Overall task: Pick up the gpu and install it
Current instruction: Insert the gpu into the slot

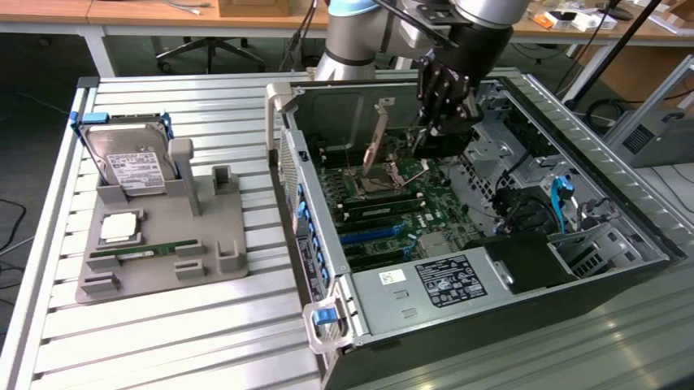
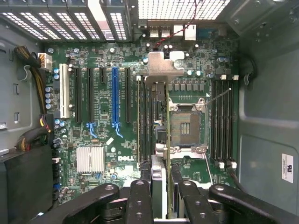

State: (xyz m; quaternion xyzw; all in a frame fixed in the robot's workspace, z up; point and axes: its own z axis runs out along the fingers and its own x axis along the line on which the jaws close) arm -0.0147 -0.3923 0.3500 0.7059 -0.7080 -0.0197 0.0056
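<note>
— Where is the gpu from your side?

— In my tool (image 1: 437, 134). Its fingers are drawn in narrow and clamp the gpu (image 2: 159, 175) by one end. On the wrist view I see the card edge-on, with its silver bracket at the far end. It hangs inside the open computer case (image 1: 574, 138), above the motherboard (image 2: 103, 135). It is over the memory slots (image 2: 145, 121), just beside the open processor socket (image 2: 184, 126). Whether it touches the board I cannot tell.

— What's crowding you in there?

— The long blue slot (image 2: 114, 98) and the black slots beside it lie apart from the card, toward the white slot (image 2: 64, 95). A finned heatsink (image 2: 89, 159) sits near them. The case walls close in on both sides, and a bundle of cables (image 2: 35, 70) runs along one wall. On the exterior view's right, a blue cable (image 1: 561, 199) loops by the drive bays. The power supply (image 1: 434, 284) sits at the near end.

— And outside the case?

— On the exterior view's left, a grey holder (image 1: 217, 252) carries a hard drive (image 1: 128, 162) in a blue frame, a processor chip (image 1: 117, 227) and a green memory stick (image 1: 146, 250). All of it rests on a slatted metal surface (image 1: 162, 341). Behind are wooden desks (image 1: 44, 10) and an office chair's base (image 1: 201, 53).
</note>
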